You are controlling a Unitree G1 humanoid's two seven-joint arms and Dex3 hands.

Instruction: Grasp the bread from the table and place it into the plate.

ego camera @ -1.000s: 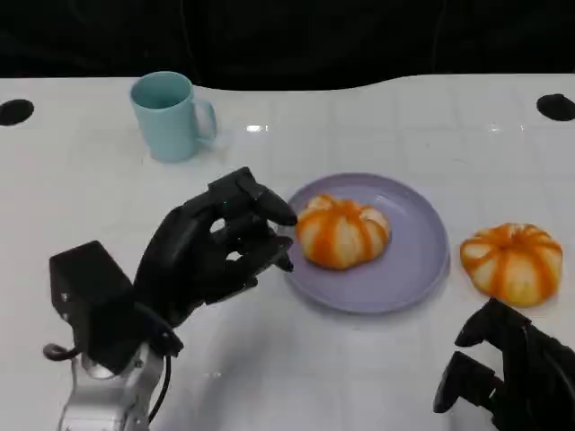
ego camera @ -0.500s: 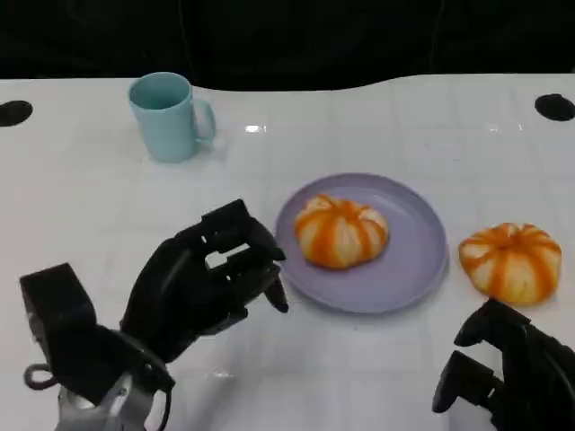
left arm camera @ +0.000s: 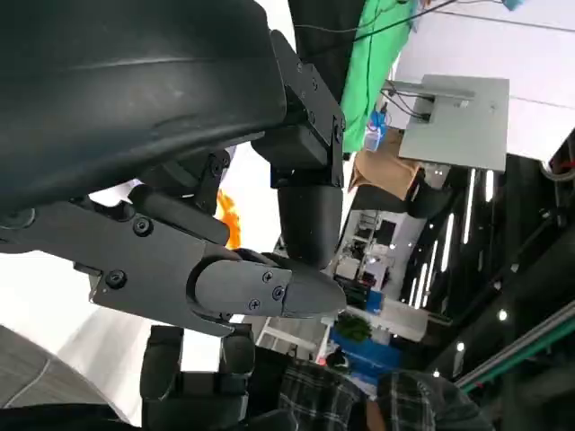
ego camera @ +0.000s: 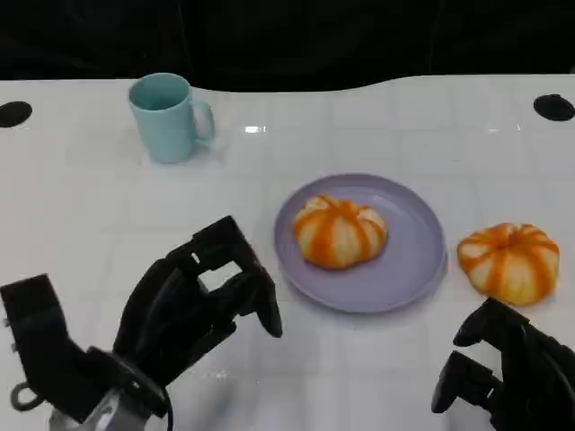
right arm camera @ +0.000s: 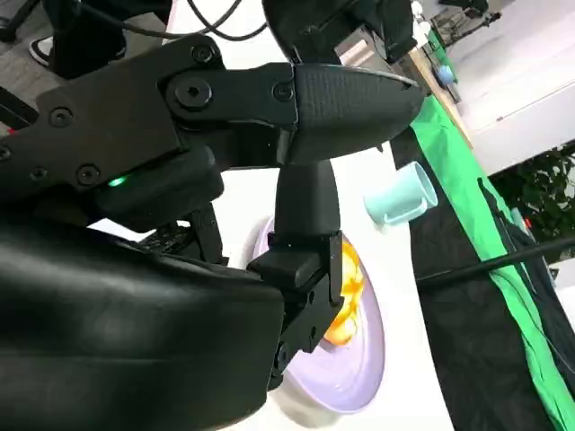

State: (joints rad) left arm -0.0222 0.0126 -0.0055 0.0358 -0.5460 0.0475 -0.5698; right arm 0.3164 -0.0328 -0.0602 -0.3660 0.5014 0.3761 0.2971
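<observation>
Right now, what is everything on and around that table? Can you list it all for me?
bread on plate: one, orange and cream striped, on the plate.
bread on table: one, same colours, right of the plate.
plate: one, lilac, mid-table.
mug: one, pale blue, far left.
table: one, white.
black round marks: two, at the far edges.
left hand: black, empty, left of the plate.
right hand: black, empty, near the bread on table.
</observation>
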